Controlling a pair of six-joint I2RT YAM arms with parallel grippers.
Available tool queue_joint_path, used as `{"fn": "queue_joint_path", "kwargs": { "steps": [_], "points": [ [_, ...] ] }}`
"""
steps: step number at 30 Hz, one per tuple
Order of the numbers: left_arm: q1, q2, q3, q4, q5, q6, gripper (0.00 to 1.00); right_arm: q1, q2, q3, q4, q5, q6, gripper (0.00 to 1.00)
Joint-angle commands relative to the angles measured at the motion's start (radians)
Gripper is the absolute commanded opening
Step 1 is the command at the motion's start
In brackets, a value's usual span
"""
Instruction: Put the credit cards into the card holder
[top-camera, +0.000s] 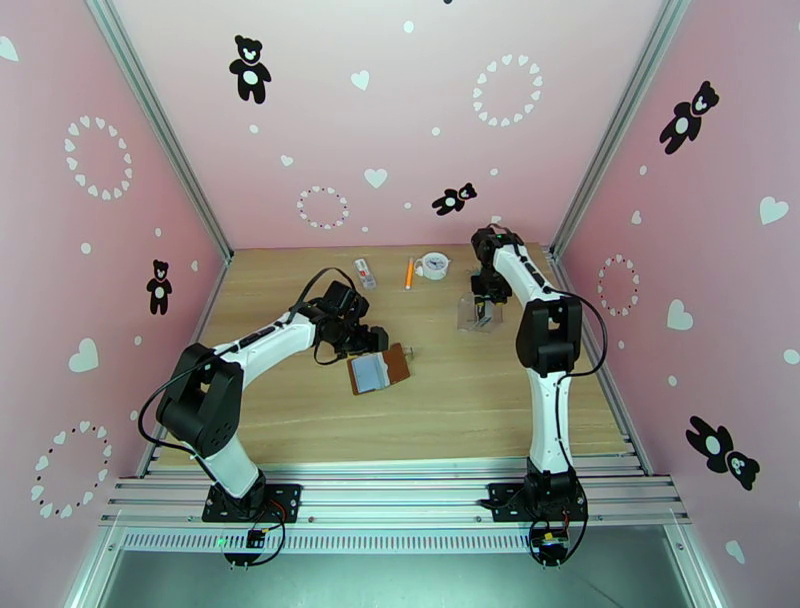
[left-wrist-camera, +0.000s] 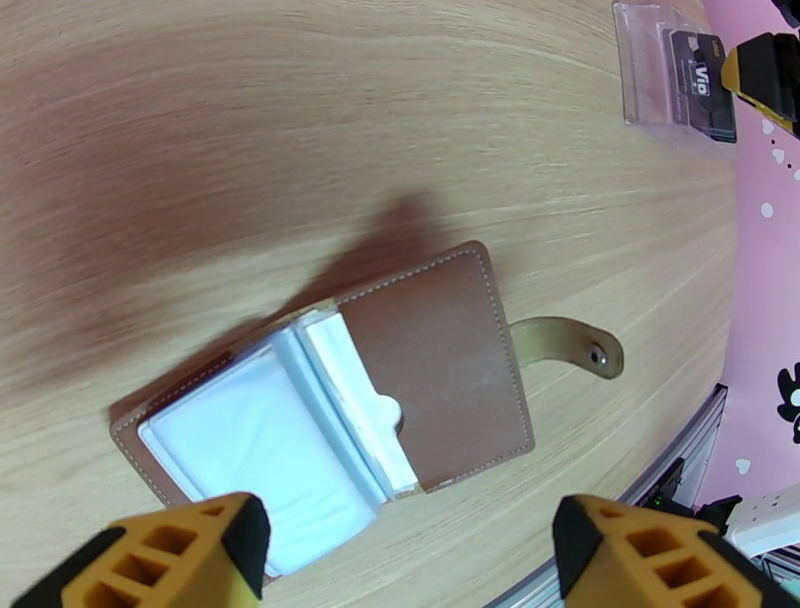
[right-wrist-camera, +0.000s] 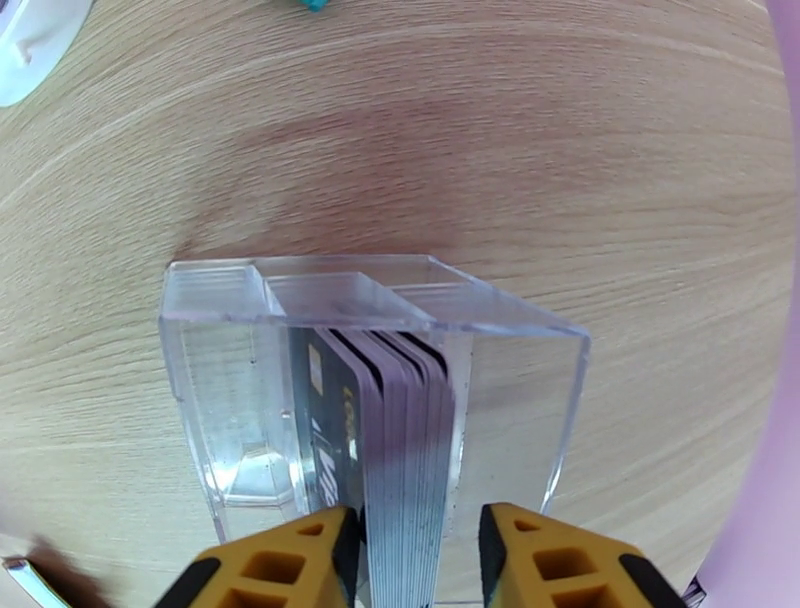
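Note:
The brown card holder (top-camera: 378, 370) lies open on the wooden table, its pale inner pockets up and its snap tab pointing right. My left gripper (top-camera: 372, 340) hovers just above it, open wide. In the left wrist view its yellow fingers (left-wrist-camera: 190, 550) frame the card holder (left-wrist-camera: 440, 370) without touching it. The credit cards (right-wrist-camera: 400, 440) stand on edge as a stack in a clear plastic stand (right-wrist-camera: 220, 400) at the back right. My right gripper (right-wrist-camera: 415, 550) straddles that stack from above, its jaws narrow, with a slim gap still showing on the right side. The cards (left-wrist-camera: 705, 85) also appear far off.
Along the table's back edge lie a white-and-red packet (top-camera: 365, 272), an orange pen (top-camera: 409, 272) and a round white object (top-camera: 435, 264). Pink walls close in the table on three sides. Bare wood lies between the card holder and the clear stand (top-camera: 470, 318).

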Motion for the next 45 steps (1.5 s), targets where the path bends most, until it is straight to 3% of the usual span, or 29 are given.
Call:
{"fn": "queue_joint_path", "kwargs": {
  "steps": [1, 7, 12, 21, 45],
  "points": [
    [-0.008, 0.007, 0.025, -0.018, 0.000, 0.017, 0.80, -0.011, -0.052, -0.005, -0.046, 0.042, 0.005, 0.35],
    [-0.008, -0.001, 0.013, -0.013, -0.001, 0.016, 0.80, -0.012, -0.080, -0.018, -0.024, 0.019, 0.009, 0.31],
    [-0.008, -0.003, 0.008, -0.003, 0.000, 0.009, 0.80, -0.015, -0.085, -0.046, 0.024, -0.095, 0.033, 0.47],
    [-0.008, -0.009, 0.002, -0.002, -0.003, 0.005, 0.80, -0.022, -0.066, -0.116, 0.016, -0.097, 0.039, 0.51],
    [-0.008, -0.017, 0.005, -0.014, -0.004, 0.011, 0.80, -0.037, -0.073, -0.150, 0.009, -0.032, 0.024, 0.45]
  ]
}}
